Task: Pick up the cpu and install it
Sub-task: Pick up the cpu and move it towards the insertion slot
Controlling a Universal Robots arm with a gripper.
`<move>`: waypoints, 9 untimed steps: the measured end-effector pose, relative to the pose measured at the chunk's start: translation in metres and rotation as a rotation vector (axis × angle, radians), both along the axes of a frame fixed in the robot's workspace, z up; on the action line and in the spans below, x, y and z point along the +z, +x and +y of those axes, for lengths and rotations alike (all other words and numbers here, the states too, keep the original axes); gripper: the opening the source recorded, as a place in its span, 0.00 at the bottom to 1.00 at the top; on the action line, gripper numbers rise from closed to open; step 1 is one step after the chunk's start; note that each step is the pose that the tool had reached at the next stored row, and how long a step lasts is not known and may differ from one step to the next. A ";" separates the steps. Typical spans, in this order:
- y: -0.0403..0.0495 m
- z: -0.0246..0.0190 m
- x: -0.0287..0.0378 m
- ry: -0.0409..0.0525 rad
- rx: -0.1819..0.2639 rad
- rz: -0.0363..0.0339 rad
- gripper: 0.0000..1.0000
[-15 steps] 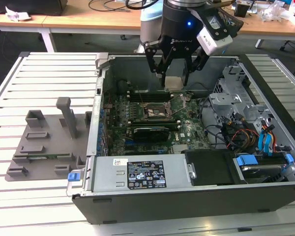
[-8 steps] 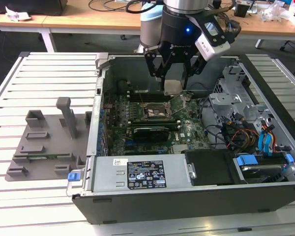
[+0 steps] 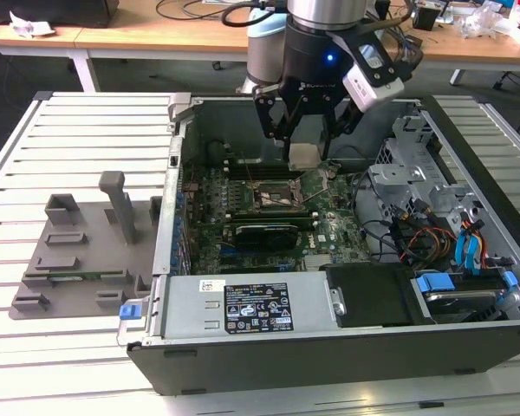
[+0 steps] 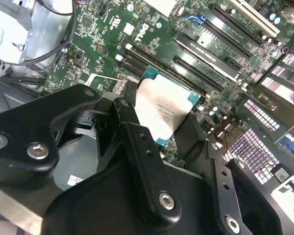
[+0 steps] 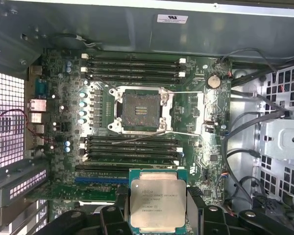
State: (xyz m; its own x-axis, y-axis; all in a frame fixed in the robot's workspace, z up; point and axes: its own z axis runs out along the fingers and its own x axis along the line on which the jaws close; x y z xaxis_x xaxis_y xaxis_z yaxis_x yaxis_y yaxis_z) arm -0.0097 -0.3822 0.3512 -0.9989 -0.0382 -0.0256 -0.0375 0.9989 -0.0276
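While the gripper [image 3: 304,146] hangs over the open computer case [image 3: 347,368], its fingers are clamped on opposite edges of the cpu [image 5: 157,203]. They hold it in the air above the motherboard [image 5: 210,166], off to one side of the empty socket [image 5: 139,110]. Doing this well likely means keeping the cpu level, squaring it with the socket, and never dragging it across.

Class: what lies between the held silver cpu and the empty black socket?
In the first wrist view, long black memory slots separate the flat silver square cpu from the black square socket.
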 end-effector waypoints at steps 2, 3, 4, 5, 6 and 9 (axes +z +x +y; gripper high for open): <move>0.0000 0.0000 -0.0024 0.0000 0.000 0.0001 0.55; 0.0000 0.0000 -0.0036 0.0000 0.000 0.0000 0.55; 0.0000 0.0000 -0.0051 0.0000 0.000 0.0000 0.55; 0.0000 0.0000 -0.0062 0.0001 0.000 0.0000 0.55; 0.0000 0.0000 -0.0073 0.0000 0.000 0.0000 0.55; 0.0000 0.0000 -0.0094 0.0000 0.000 0.0000 0.55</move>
